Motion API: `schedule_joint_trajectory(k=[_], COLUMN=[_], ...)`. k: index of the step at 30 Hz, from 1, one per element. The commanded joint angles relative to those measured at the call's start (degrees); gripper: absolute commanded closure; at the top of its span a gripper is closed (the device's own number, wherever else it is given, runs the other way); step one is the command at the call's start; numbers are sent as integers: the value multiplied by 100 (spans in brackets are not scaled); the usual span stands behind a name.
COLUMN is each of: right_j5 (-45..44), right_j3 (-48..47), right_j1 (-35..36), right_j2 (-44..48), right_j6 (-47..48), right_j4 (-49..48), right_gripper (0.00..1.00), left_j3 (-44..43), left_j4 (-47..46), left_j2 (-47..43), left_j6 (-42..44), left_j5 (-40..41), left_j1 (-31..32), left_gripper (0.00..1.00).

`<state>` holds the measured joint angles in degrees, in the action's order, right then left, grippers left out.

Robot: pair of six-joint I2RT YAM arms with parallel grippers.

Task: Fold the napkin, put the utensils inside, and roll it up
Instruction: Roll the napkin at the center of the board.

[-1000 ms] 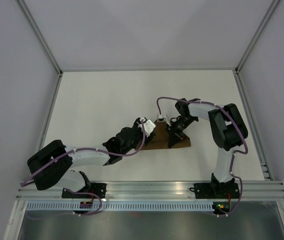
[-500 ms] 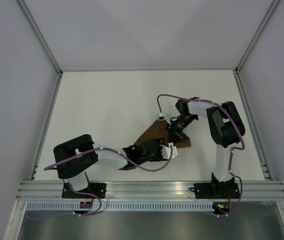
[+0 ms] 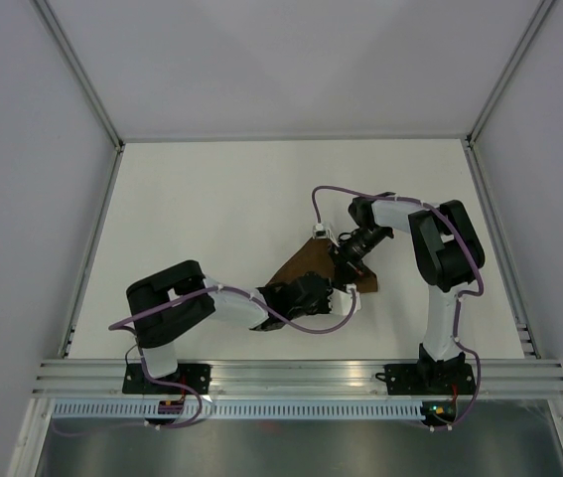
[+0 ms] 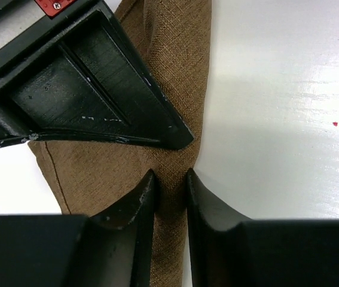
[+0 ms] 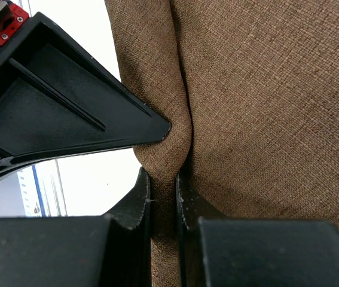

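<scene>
Left gripper (image 4: 169,182), newly swung round to the near edge, is closing and pinching a ridge of the napkin (image 4: 178,54) lying on the table (image 3: 211,199). Right gripper (image 5: 162,176) is pinching the cloth just beyond, so a two-handed fold is looking ready.

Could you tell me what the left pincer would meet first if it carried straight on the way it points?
The napkin: cloth sits between its fingers; just beyond lies the table, though depth is unclear.

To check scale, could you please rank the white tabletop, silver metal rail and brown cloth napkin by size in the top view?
Largest first:
white tabletop
silver metal rail
brown cloth napkin, partly hidden
</scene>
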<state>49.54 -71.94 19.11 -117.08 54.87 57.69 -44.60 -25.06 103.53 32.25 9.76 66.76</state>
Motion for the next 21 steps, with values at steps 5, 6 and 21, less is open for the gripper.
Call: schedule_joint_trajectory(k=[5, 6, 21], right_j5=[-454, -428, -330], right_j3=[110, 119, 1339], right_j1=[-30, -39, -1101], right_j2=[-167, -105, 3163], right_j6=[402, 375, -2270], right_j4=[-408, -408, -3158], right_gripper=[88, 83, 49], left_j3=[-330, -417, -1260], left_j4=[764, 870, 2426], left_j2=[177, 194, 317], left_j6=[-166, -210, -1351], left_j5=[-439, -466, -2715], left_j1=[-172, -198, -1112], left_gripper=[92, 96, 98])
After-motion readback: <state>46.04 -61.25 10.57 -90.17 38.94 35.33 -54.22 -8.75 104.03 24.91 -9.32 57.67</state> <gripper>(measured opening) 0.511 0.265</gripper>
